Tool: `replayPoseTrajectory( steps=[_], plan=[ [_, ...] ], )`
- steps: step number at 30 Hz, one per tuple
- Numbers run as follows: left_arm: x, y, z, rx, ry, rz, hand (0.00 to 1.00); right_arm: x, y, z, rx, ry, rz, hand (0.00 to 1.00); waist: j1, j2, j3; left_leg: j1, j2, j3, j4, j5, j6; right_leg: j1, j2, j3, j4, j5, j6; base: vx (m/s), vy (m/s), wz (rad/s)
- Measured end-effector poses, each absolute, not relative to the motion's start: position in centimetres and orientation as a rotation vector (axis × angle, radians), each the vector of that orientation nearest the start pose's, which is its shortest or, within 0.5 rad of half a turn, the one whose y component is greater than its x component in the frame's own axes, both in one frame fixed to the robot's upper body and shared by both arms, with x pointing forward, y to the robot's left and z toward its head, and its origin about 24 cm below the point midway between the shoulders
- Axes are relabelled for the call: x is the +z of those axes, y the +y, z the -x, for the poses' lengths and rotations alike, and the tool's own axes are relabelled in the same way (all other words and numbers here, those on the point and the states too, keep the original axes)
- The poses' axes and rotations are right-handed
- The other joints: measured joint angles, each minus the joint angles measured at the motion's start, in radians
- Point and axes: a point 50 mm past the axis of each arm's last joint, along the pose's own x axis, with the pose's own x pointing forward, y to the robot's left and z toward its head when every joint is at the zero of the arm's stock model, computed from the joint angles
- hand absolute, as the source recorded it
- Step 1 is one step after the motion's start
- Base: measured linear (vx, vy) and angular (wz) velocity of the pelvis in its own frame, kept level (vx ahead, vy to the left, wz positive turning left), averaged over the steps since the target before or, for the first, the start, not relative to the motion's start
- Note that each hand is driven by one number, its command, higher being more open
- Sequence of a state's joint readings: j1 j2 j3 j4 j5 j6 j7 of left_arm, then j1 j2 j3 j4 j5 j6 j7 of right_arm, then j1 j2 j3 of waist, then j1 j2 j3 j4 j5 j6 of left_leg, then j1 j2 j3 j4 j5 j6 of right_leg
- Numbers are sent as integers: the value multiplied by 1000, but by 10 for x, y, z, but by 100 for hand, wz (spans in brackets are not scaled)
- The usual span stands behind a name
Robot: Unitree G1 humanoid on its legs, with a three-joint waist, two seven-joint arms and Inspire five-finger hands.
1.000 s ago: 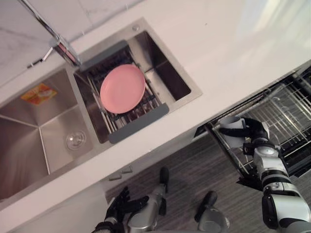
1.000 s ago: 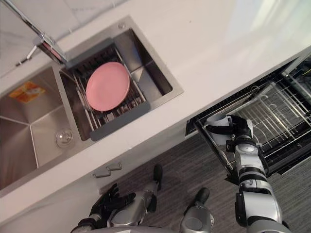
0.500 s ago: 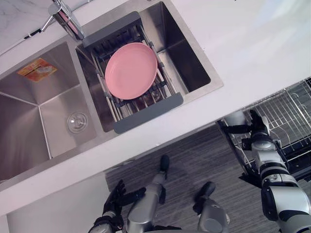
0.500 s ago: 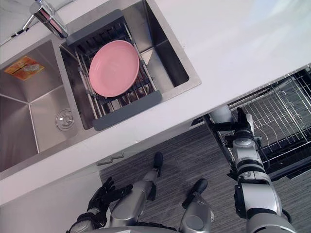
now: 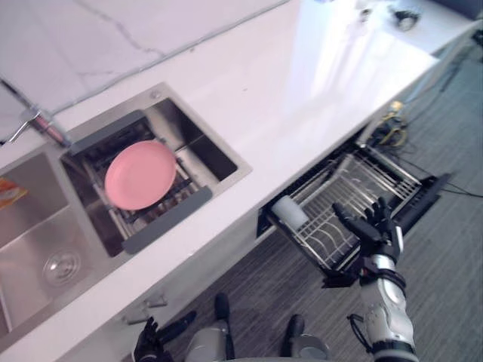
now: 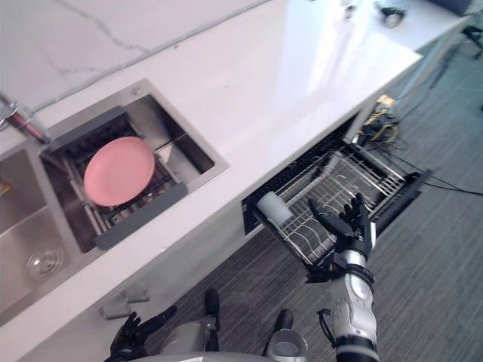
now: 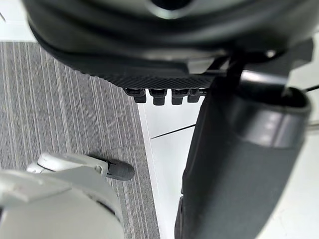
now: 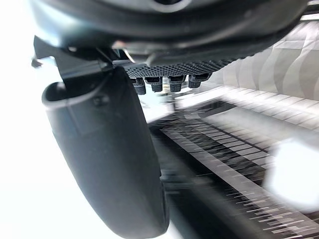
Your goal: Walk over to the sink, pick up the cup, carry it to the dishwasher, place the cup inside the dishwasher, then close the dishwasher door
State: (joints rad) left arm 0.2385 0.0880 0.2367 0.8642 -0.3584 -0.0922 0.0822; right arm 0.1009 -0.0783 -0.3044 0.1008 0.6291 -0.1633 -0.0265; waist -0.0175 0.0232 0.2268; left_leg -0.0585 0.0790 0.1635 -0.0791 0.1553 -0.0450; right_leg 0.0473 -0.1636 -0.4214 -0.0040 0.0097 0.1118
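Hands: right hand [image 6: 349, 226] spread wide, empty, over pulled-out dishwasher rack [image 6: 361, 175] | cup [image 6: 272, 207] in rack's end toward sink [image 6: 23, 226], apart from hand | left hand [image 6: 130, 343] relaxed, empty, low near floor | pink plate [image 6: 118, 171] in sink

Wht counter [image 5: 302, 98], gry striped floor [image 5: 445, 302]

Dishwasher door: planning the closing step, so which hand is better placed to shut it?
Right. The right hand hovers open at the rack, close to the dishwasher door; the left hand hangs low below the sink.
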Motion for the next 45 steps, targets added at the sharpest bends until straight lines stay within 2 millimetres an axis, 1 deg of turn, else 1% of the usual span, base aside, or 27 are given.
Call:
replayPoseTrajectory(
  steps=[4,6,9,11,15,16,18,21,22,23,24,25,26,27,28,29,30,32,34,35,36,37,38,40,42,43,45],
  plan=[
    [-151,232,-57,589,993,236,100,41,-261,-203,-414,-269,-602,100,-2,0,-19,-2,27,63,72,-50,1,7,9,25,-1,-3,-7,-46,-48,-43],
    [-156,227,-48,586,1045,241,100,58,-258,-202,-329,-355,-611,100,-22,4,-56,16,40,112,51,-47,-1,11,11,34,-8,11,-2,39,-31,-21],
    [-158,219,-48,550,1076,256,100,77,-248,-205,-170,-442,-579,100,-28,3,-74,64,34,134,1,-30,-8,32,7,38,-11,19,-12,79,-4,-6],
    [-160,217,-46,509,1114,254,100,86,-228,-213,-6,-461,-603,100,-25,0,-97,81,24,133,-15,-23,-10,45,-1,33,-15,16,-8,63,13,3],
    [-164,213,-46,473,1180,249,100,88,-194,-229,178,-395,-636,100,-15,-3,-119,85,-7,81,-15,-27,-3,80,-28,-23,-16,5,11,46,23,42],
    [-164,212,-46,452,1203,248,100,85,-188,-231,206,-367,-640,100,2,-5,-125,86,-20,60,-15,-28,1,93,-39,-44,-14,2,18,51,44,52],
    [-166,212,-45,440,1241,273,100,80,-179,-239,237,-305,-623,100,31,-13,-132,76,-52,13,-15,-31,17,100,-74,-90,29,-24,41,42,68,69],
    [-166,215,-43,420,1268,274,100,76,-177,-244,235,-271,-634,100,45,-27,-138,65,-97,-31,-16,-37,31,91,-137,-145,120,-70,64,45,94,72],
    [-165,216,-45,403,1265,271,100,74,-177,-246,229,-261,-643,100,53,-31,-139,62,-116,-50,-16,-41,36,83,-163,-162,174,-82,55,70,115,73],
    [-165,216,-46,389,1267,266,100,72,-178,-248,222,-247,-643,100,55,-30,-139,61,-121,-71,-15,-40,43,62,-183,-156,247,-82,31,104,177,84],
    [-165,218,-45,383,1269,264,100,67,-179,-248,205,-222,-648,100,57,-34,-137,68,-121,-101,-15,-39,58,8,-201,-90,394,-69,-84,74,132,61],
    [-165,218,-44,383,1270,264,100,67,-179,-248,202,-218,-649,100,57,-36,-137,69,-120,-109,-14,-39,62,-3,-200,-66,423,-59,-106,81,151,72],
    [-164,223,-44,380,1268,261,100,66,-178,-249,194,-208,-663,100,55,-47,-140,74,-117,-145,-13,-41,80,-58,-191,42,528,-13,-169,120,90,78],
    [-163,228,-46,367,1269,239,100,65,-178,-248,188,-209,-687,100,44,-57,-142,78,-109,-195,-7,-39,106,-104,-159,151,598,-45,-124,138,80,97],
    [-162,232,-46,364,1272,225,100,64,-177,-248,188,-208,-690,100,36,-62,-141,77,-103,-223,-6,-38,109,-109,-123,191,597,-96,-99,130,10,115],
    [-161,237,-48,346,1286,194,100,65,-177,-248,190,-209,-692,100,25,-71,-140,79,-94,-270,-5,-38,110,-114,-51,253,565,-166,-86,84,-28,111],
    [-161,239,-53,320,1291,173,100,67,-177,-246,192,-218,-697,100,24,-77,-142,80,-98,-307,2,-43,116,-125,2,304,522,-194,-76,80,-29,104],
    [-161,238,-57,283,1303,143,100,71,-176,-243,203,-234,-693,100,19,-78,-142,83,-121,-355,19,-54,120,-140,46,359,471,-205,-59,66,-66,93],
    [-161,237,-56,260,1319,126,100,74,-176,-239,211,-246,-697,100,13,-86,-147,93,-159,-393,19,-55,118,-147,39,367,413,-200,-55,71,-92,81],
    [-161,237,-58,254,1323,120,100,74,-176,-239,210,-246,-711,100,11,-94,-153,97,-183,-406,16,-55,115,-137,28,359,352,-165,-47,103,-110,50],
    [-161,237,-58,253,1326,117,100,73,-176,-239,210,-246,-716,100,14,-106,-161,97,-198,-405,10,-62,119,-128,19,353,310,-102,-44,101,-115,41],
    [-162,236,-58,252,1330,117,100,73,-176,-238,208,-245,-716,100,17,-105,-164,93,-194,-367,6,-77,124,-104,10,339,265,-109,-28,77,-111,27],
    [-162,236,-61,246,1327,112,100,73,-177,-238,200,-244,-717,100,14,-97,-159,88,-162,-266,6,-87,113,-75,11,319,213,-106,-21,46,-90,23],
    [-162,234,-61,231,1335,94,100,70,-181,-238,177,-234,-717,100,2,-84,-162,95,-143,-234,-6,-79,92,-51,18,296,182,-105,-20,97,-95,27],
    [-163,231,-61,224,1339,100,100,70,-185,-238,155,-237,-717,100,-1,-81,-164,101,-137,-242,-12,-78,85,-28,24,283,159,-105,-21,114,-63,15],
    [-163,223,-69,153,1350,47,100,52,-187,-237,128,-166,-733,100,-53,-44,-143,90,-125,-144,-15,-69,66,40,22,225,55,-83,-7,21,-11,4],
    [-163,222,-69,153,1350,47,100,52,-187,-237,128,-166,-733,100,-54,-43,-143,92,-125,-145,-15,-69,66,40,22,225,55,-83,-7,0,0,0]
  ],
)
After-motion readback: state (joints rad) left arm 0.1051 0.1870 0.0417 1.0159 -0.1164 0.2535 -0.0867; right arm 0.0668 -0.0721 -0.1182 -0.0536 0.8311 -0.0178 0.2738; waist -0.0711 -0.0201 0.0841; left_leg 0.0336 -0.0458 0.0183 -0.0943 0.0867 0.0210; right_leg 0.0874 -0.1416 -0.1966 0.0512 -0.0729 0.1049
